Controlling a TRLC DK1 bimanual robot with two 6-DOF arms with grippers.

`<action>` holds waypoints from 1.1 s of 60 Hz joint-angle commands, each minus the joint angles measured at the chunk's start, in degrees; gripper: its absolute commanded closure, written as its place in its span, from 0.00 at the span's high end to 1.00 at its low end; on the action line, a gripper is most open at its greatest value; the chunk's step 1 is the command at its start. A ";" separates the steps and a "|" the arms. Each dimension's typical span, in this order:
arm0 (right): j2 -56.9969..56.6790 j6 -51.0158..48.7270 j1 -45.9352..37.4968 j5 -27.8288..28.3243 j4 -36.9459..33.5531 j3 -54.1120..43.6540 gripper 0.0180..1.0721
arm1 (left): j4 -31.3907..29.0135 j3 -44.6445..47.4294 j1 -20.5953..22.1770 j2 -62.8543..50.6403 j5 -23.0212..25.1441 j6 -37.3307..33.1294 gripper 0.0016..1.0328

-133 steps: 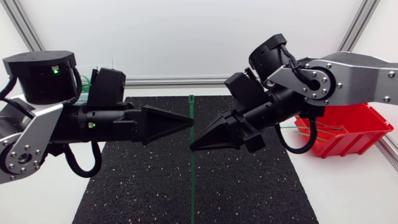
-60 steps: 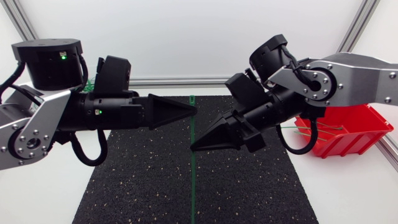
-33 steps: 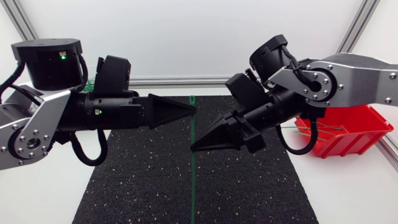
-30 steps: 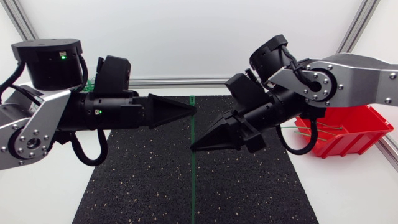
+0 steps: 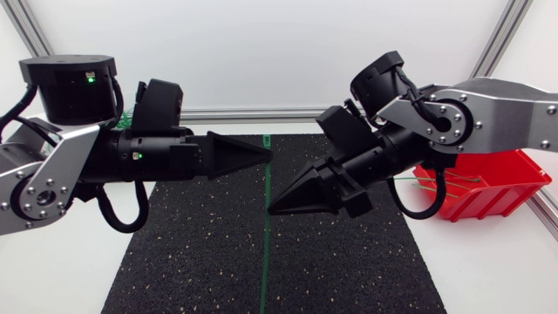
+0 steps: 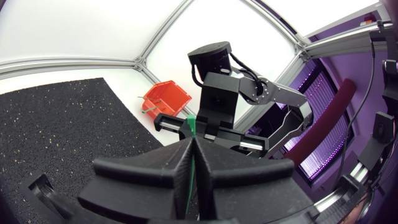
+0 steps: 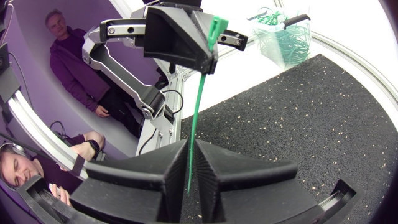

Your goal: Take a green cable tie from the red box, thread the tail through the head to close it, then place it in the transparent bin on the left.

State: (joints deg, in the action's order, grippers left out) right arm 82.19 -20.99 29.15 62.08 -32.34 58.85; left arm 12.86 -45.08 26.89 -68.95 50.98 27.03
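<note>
A black speckled rubber mat (image 5: 200,262) covers the middle of a white table. Above it, two silver-and-black robot arms meet tip to tip from either side.

An open red plastic box (image 5: 501,187) sits at the right edge of the mat, behind the right arm. The right wrist view shows the transparent plastic bin (image 7: 283,34) at the top right, with green ties inside.

The left gripper (image 5: 261,155) pinches a thin green cable tie (image 5: 264,253) just below its square head (image 7: 214,26), which pokes clear of the fingertips. The right gripper (image 5: 275,208) clamps the same strip further along.

This two-point hold probably keeps the strip straight and the head exposed for threading.

In the head view the tie's long axis runs straight down the mat's centre. The head points to the far side and the loose tail to the near edge. No loop is formed yet.
</note>
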 commanded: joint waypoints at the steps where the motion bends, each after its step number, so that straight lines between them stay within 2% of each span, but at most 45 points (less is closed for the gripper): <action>1: -2.12 1.22 0.21 -1.35 0.08 -1.46 0.34 | -1.61 -2.91 -1.14 -0.93 0.70 1.27 0.04; 6: -2.65 2.89 -0.41 -2.76 -1.41 -0.67 0.49 | -3.28 -4.05 -2.37 -1.28 0.79 1.45 0.03; 16: -3.27 2.36 -1.20 -7.50 -6.95 1.71 0.63 | -5.83 -5.55 -5.71 -1.36 0.87 2.59 0.03; 23: -5.03 1.48 0.56 -14.10 -9.06 1.88 0.85 | -6.89 -5.46 -7.73 -1.28 0.96 3.74 0.03; 28: -4.15 2.71 0.47 -15.24 -10.38 3.20 0.93 | -7.77 -5.19 -9.14 -0.93 1.75 3.74 0.03; 35: -3.00 7.72 0.03 -16.91 -9.23 3.64 0.93 | -8.73 -5.02 -10.90 -0.31 2.63 3.65 0.03; 36: -3.53 7.02 0.12 -18.75 -8.27 3.11 0.93 | -8.91 -5.02 -11.07 -0.31 2.63 3.65 0.03; 40: -5.64 6.32 3.20 -32.47 -3.79 1.00 0.96 | -9.79 -5.37 -11.95 -0.22 3.42 3.65 0.03; 45: -5.29 2.98 5.39 -40.29 -5.90 1.44 0.95 | -12.25 -6.60 -13.54 -0.40 5.27 3.65 0.03; 50: -2.74 -0.01 8.82 -48.90 -11.78 3.90 0.95 | -14.09 -7.65 -14.50 -0.75 5.71 3.65 0.03; 54: -0.45 -1.15 11.20 -50.57 -18.11 6.19 0.96 | -14.80 -8.18 -15.03 -1.19 5.88 4.00 0.03; 66: -2.92 -3.18 17.88 -57.78 -19.87 7.77 0.96 | -17.52 -11.61 -18.46 -6.73 11.86 8.04 0.03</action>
State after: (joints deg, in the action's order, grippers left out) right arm 80.16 -21.76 45.15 6.63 -51.18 64.34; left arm -3.31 -54.37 9.93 -72.82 60.75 32.21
